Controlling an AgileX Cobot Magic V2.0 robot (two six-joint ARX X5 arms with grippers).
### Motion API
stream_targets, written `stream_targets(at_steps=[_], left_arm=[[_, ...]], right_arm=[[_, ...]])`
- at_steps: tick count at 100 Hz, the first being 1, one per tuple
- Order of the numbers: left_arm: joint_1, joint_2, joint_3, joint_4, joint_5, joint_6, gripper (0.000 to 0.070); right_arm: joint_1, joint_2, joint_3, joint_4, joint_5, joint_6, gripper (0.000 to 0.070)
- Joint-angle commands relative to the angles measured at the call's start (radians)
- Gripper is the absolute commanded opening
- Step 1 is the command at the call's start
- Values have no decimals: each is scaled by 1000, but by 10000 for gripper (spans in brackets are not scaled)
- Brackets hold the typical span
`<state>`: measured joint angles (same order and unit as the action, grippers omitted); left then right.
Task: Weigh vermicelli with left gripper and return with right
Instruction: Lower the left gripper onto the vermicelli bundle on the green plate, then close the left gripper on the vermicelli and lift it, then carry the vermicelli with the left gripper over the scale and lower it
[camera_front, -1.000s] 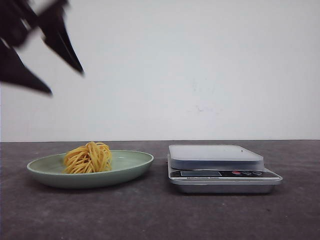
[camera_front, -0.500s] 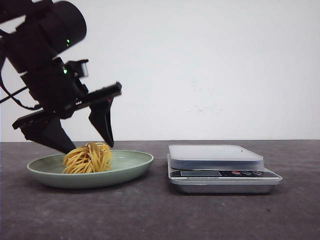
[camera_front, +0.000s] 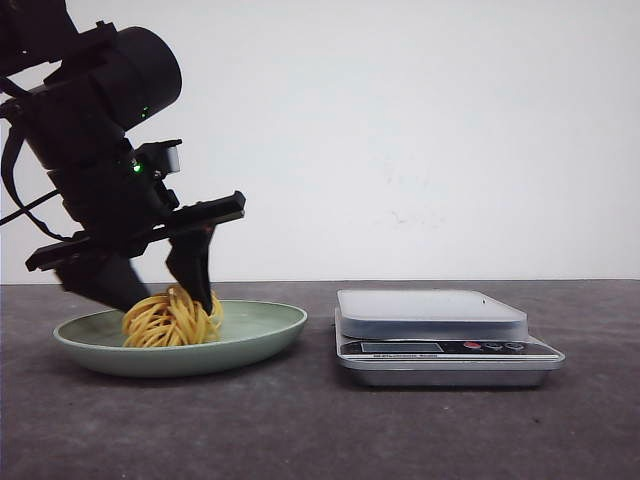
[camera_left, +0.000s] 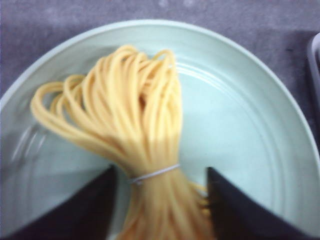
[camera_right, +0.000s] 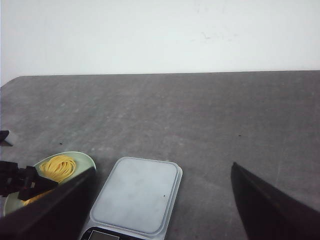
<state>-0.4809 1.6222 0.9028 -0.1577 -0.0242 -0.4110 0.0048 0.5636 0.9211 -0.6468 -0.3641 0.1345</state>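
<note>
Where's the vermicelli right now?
In the front view, the yellow-orange vermicelli nest lies on the pale green plate, left of the silver scale, between the open left gripper fingers.

Left gripper (camera_front: 160, 300) dropped lower, jaws now astride vermicelli (camera_front: 172, 318), narrower.

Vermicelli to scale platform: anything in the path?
Nothing visible. The vermicelli sits on the green plate between the left pincer's open fingers; only bare table separates plate and scale, whose platform is empty.

Yellow-orange vermicelli (camera_front: 172, 318) nest w/ thin band, on plate betw. spread left pincer (camera_front: 160, 292) fingers.
</note>
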Motion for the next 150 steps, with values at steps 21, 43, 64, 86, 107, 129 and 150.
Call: stream_targets(at_steps=[21, 43, 64, 86, 107, 129, 150], left_arm=[[-5, 17, 25, 16, -6, 2, 11], [-8, -102, 39, 2, 31, -6, 10], [-32, -291, 40, 59, 200, -108, 11], [-113, -294, 134, 143, 223, -181, 11], [-179, -84, 351, 98, 216, -181, 11], [-226, 129, 514, 45, 216, -186, 11], [-260, 249, 519, 21, 207, -206, 11]], right_arm=[[2, 3, 18, 6, -3, -11, 544], [2, 3, 18, 6, -2, -12, 544], [2, 3, 18, 11, -2, -12, 544], [2, 3, 18, 11, -3, -6, 544], [2, 3, 18, 11, -3, -3, 544], [2, 3, 20, 9, -3, -3, 544], [2, 3, 24, 9, -4, -4, 544]])
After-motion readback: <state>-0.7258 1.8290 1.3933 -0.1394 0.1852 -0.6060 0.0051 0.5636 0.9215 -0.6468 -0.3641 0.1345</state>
